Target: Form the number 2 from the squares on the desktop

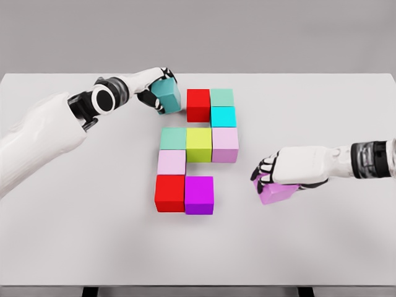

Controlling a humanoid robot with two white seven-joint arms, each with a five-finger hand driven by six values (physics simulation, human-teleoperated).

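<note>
Coloured cubes form a partial figure on the white table (pixel 74 247): a red cube (pixel 198 104) and a mint cube (pixel 222 97) on top, a cyan cube (pixel 223 116), then a green cube (pixel 173 138), a yellow cube (pixel 199 145) and a pink cube (pixel 225 145), a pale pink cube (pixel 171 162), and a red cube (pixel 170 193) beside a magenta cube (pixel 199 195). My left hand (pixel 156 86) is shut on a teal cube (pixel 167 95) just left of the top red cube. My right hand (pixel 272 173) is shut on a violet cube (pixel 276 192) to the right of the figure.
The table's front edge runs along the bottom of the view, with dark legs below it. A grey wall stands behind the table.
</note>
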